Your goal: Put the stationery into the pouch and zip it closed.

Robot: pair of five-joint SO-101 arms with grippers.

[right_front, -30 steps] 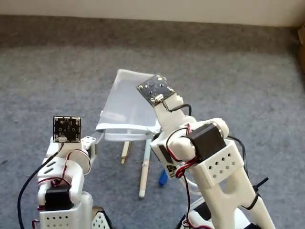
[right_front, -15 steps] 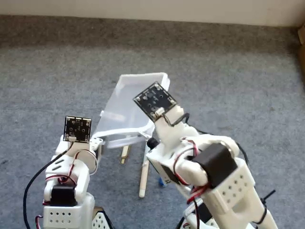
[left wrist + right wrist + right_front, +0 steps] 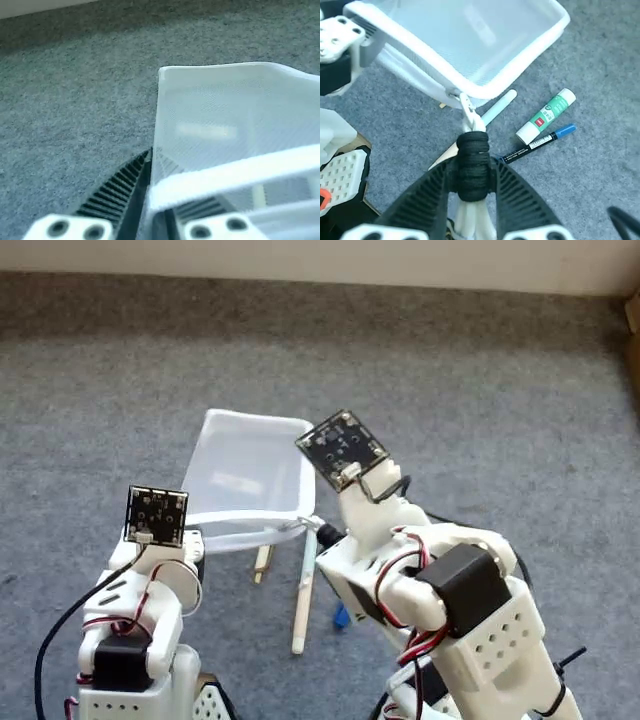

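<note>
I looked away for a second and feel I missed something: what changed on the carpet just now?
The pouch swung to the left in the high view, between the two arms, and the right arm barely moved. The left gripper has just closed on the pouch's edge, and the right gripper keeps its clamp on the zip pull. The sticks and blue pen lay where they were.

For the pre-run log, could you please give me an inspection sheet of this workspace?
Surface: grey carpet.
Job's things: mesh pouch open; glue stick, blue-capped pen, white pen and short wooden stick lie outside it.
Clutter: nothing seen.
Claws: left claw shut on pouch edge; right claw shut on zip pull.
Cables: red and black wires on arms.
Surroundings: pale wall.
</note>
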